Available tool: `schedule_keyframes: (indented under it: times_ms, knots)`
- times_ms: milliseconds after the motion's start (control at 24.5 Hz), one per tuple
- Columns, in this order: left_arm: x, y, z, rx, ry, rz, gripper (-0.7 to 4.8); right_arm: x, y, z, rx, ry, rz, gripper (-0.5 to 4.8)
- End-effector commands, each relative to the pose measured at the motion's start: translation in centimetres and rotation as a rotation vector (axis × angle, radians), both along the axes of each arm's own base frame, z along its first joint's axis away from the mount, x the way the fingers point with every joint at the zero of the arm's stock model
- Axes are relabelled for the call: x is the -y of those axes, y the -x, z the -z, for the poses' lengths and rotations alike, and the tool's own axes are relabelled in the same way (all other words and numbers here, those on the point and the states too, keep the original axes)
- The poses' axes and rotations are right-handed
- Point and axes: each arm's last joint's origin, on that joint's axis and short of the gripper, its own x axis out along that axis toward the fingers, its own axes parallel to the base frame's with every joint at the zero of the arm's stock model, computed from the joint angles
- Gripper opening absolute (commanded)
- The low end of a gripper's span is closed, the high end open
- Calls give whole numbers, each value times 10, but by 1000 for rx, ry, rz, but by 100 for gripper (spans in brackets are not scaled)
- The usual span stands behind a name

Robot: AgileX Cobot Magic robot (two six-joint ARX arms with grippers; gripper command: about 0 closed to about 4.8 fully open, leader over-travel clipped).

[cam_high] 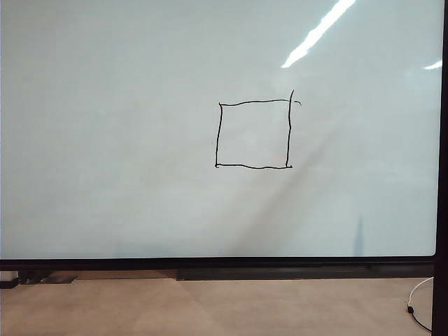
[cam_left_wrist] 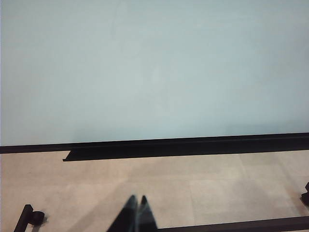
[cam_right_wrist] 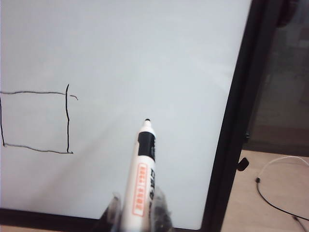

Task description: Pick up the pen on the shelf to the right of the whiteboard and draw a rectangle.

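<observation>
bright, even light; ceiling-lamp glare streaks the whiteboard (cam_high: 105, 140) (gripper tips blurred).

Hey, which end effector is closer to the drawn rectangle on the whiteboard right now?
Right. The right end effector holds the pen, its tip off the whiteboard, beside the rectangle. The left end effector sits shut over the floor, no rectangle in its view.

Only the tips showed: the left end effector (cam_left_wrist: 136, 205) ended in two slim, dark, pointed fingers lying together, while the right end effector (cam_right_wrist: 136, 212) had dark fingers faced with clear, glossy, translucent pads (cam_right_wrist: 114, 207).
</observation>
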Motion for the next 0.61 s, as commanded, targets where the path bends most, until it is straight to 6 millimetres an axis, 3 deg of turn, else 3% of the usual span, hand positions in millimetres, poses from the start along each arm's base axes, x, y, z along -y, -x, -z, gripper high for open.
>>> schedule_keyframes:
  times_ms: [41,612]
  knots:
    - [0,0,-2,9,-1,2,-5,1,-1,19,28,-41,23,-6]
    - [0,0,-2,9,-1,1,-5,2,-11,50,30,22,92,-6]
